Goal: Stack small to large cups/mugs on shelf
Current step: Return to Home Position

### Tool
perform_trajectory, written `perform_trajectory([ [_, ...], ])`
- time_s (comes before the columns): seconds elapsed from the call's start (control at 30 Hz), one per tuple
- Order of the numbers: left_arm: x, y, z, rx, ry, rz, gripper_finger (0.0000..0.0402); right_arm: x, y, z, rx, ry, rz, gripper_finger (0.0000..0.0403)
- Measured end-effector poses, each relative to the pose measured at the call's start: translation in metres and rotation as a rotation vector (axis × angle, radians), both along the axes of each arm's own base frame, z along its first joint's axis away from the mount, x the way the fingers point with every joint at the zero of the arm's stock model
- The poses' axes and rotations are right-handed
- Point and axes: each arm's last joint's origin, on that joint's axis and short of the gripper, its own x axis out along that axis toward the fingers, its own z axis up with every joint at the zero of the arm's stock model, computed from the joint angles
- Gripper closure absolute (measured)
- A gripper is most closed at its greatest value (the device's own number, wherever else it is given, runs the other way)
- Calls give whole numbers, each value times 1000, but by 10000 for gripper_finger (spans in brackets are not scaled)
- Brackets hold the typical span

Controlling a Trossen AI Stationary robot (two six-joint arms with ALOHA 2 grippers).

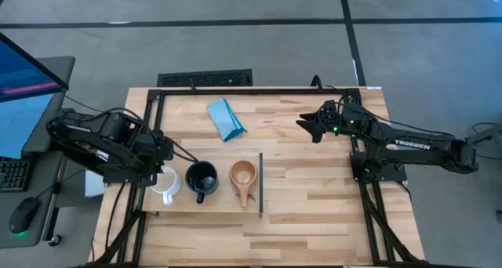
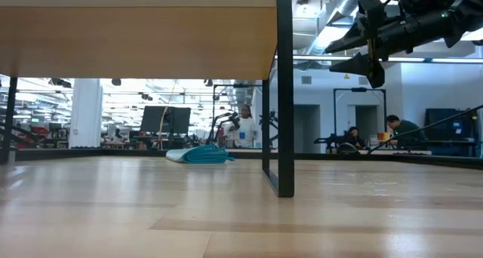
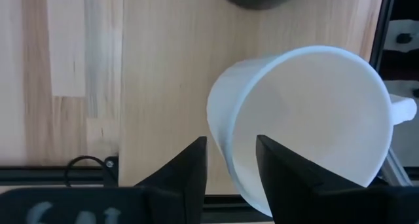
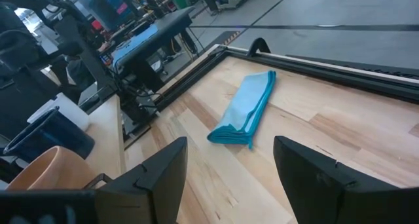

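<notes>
From where I stand, the left arm is the one to watch. Its hand (image 3: 230, 143) hangs over the tall white glazed mug (image 1: 166, 182) at the left end of the shelf, a pale flat rectangular wooden board (image 1: 221, 208) raised over the planked butcher-block surface (image 1: 314, 197). The two dark fingers (image 3: 191, 166) are parted a little, one outside the mug's wall and one over its mouth. The gap looks wider than the wall, so I take it the hand is not pinching the mug.

Just beside the white mug, to its right, stands the black mug (image 1: 201, 177), also mouth up. Behind the row, off the shelf and well apart, lies a folded blue cloth (image 1: 226, 120). Next along is the small tan wooden cup with a stub handle (image 1: 243, 173), near the thin dark strip (image 1: 260, 182) on the board's right edge. Small, middling and large run in a line from that strip leftward, so the stacking still looks unfinished to me.

I would judge the white mug the touchiest of the three: stiff, smooth, probably slippery and liable to chip. A firm pinch across the wall at the rim would suit it better than its small handle. The wooden cup should be light and forgiving, with more grip to its surface.

Far to the right, the right arm's hand (image 4: 229, 141) floats high above the surface, fingers spread wide with nothing between them, pointing toward the cloth.
</notes>
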Motion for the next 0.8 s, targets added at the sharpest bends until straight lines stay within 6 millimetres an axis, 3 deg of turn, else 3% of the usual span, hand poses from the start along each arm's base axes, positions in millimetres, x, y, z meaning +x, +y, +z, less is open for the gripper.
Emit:
perform_trajectory([
  [0.57,-4,1,2,-28,-11,15,280,0,0,0,0,0,0,154],
  [0.8,-15,4,19,-53,-91,66,280,0,0,0,1,1,0,154],
])
